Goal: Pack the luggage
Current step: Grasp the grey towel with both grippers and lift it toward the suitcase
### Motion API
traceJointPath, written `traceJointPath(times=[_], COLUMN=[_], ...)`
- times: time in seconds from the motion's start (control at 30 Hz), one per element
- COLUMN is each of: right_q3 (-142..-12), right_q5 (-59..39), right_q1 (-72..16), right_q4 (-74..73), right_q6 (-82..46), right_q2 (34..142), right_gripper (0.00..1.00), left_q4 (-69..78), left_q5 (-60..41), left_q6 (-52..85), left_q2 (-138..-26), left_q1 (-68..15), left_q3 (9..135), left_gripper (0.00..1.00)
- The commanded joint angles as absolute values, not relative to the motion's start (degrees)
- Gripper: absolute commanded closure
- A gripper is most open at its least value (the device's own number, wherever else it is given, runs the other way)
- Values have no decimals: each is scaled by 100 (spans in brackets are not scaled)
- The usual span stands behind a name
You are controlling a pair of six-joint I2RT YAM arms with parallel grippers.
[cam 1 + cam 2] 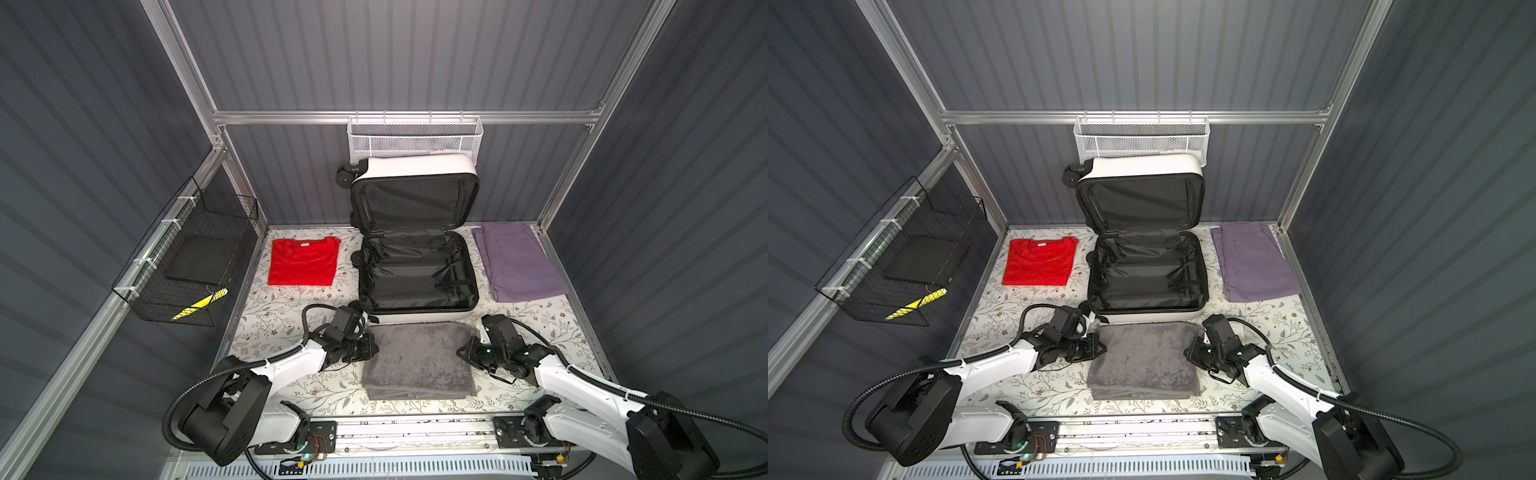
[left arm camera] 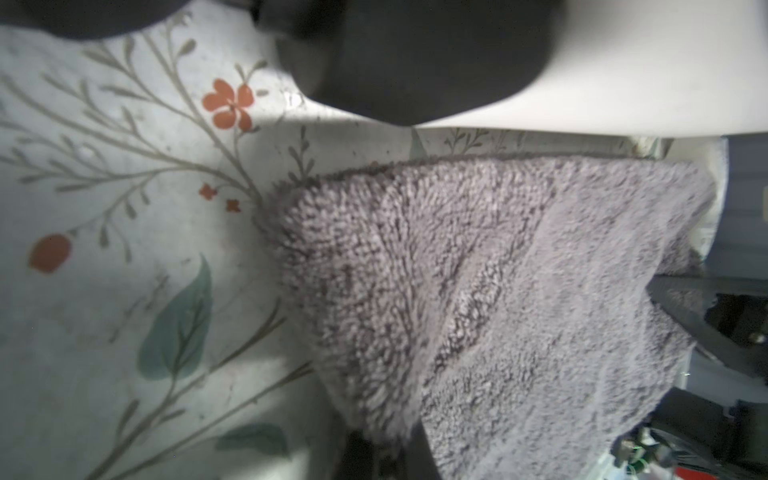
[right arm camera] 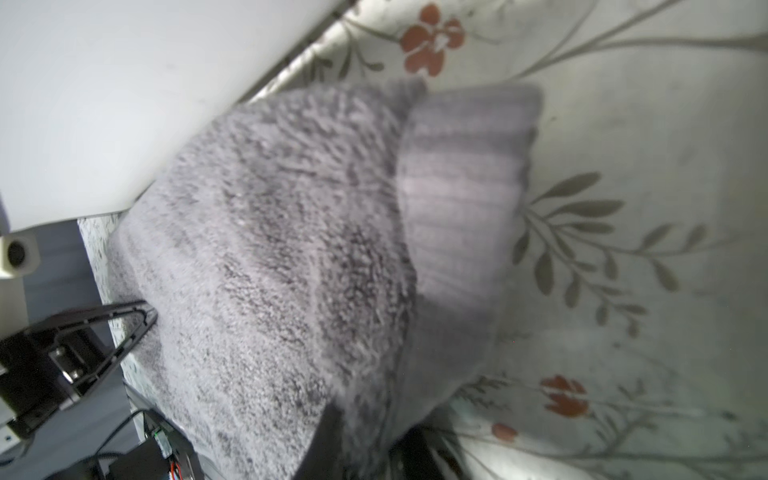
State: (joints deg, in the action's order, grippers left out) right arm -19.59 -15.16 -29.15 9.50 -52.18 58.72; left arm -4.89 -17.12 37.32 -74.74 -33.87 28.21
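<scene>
The luggage [image 1: 415, 165] lies open at the back middle of the floral table [image 1: 274, 320], with its lid standing upright against the rear wall and its black-lined base facing up. A folded grey towel [image 1: 417, 361] lies just in front of it. The left gripper [image 1: 372, 347] is pinched tight on the towel's left edge, and the right gripper [image 1: 462, 353] is clamped on its right edge, with the pile bunched between the fingers.

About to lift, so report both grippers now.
Left gripper: closed on the grey towel, at its edge.
Right gripper: closed on the same towel's opposite edge.
</scene>
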Motion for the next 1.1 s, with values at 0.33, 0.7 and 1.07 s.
traceJointPath(times=[0.33,0.7,1.07], right_q3=[-2249,-3094,-4488], right_q5=[-1642,-1849,-1773], right_q1=[-2937,-2949,-2922], right_q4=[2546,3288,3495], right_q6=[-5309,-5233,-4800], right_q2=[4121,3655,4416], right_gripper=[100,100,100], left_q4=[-2011,-2787,-3117], left_q5=[-1797,-1772,-1366], left_q6=[3935,3868,3580], left_q2=[-5923,-5526,-6266], left_q1=[-3585,-3603,-3590], left_q3=[3394,4311,5615], left_gripper=[100,100,100])
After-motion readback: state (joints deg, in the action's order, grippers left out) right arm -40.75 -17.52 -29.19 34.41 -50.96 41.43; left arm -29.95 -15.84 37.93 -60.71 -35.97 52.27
